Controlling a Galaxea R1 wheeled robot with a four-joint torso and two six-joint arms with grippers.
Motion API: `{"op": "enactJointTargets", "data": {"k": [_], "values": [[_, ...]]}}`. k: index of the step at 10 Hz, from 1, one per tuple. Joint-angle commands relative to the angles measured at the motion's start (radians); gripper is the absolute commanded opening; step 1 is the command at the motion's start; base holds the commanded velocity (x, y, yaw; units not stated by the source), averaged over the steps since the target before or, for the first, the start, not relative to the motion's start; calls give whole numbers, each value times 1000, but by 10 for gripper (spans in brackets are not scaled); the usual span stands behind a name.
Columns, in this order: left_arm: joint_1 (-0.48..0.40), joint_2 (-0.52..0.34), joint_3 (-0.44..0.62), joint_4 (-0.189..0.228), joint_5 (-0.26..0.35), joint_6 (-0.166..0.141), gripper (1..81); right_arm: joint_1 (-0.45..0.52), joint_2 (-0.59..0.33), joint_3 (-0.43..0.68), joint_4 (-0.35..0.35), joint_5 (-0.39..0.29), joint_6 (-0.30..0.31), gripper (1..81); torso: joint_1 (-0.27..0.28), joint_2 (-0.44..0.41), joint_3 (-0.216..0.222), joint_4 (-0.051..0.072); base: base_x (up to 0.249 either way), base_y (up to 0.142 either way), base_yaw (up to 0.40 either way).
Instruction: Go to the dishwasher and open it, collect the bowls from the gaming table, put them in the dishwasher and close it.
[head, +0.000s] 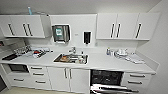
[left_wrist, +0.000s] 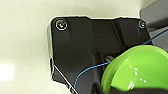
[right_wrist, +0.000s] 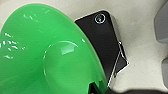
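Note:
The dishwasher (head: 106, 77) stands open under the counter at the lower right of the head view, its dark interior showing and its steel door (head: 113, 89) folded down in front. A lime-green bowl (left_wrist: 135, 70) sits close to the left wrist camera, above pale floor, with my left gripper (left_wrist: 113, 89) shut on its rim. A bigger bright green bowl (right_wrist: 42, 55), seen from its inside, is in the right wrist view, and my right gripper (right_wrist: 97, 88) is shut on its edge. The gaming table is out of view.
A white counter (head: 105, 62) runs across the kitchen with a sink (head: 71, 59) in the middle and dishes at both ends. White drawers (head: 136, 79) flank the dishwasher on the right, cabinet doors (head: 68, 78) on the left. A side wall (head: 160, 50) closes the right.

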Motion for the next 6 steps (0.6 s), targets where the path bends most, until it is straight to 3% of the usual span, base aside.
{"op": "enactJointTargets", "data": {"k": [1, 6], "values": [[-46, -17, 2, 13, 35, -1, 10, 50, -30, 6, -10, -58, -2, 10, 0, 0, 0, 0, 134, 0, 0], [-46, -18, 2, 13, 35, -1, 10, 50, -30, 6, -10, -58, -2, 10, 0, -1, 0, 0, 131, 0, 0]]}}
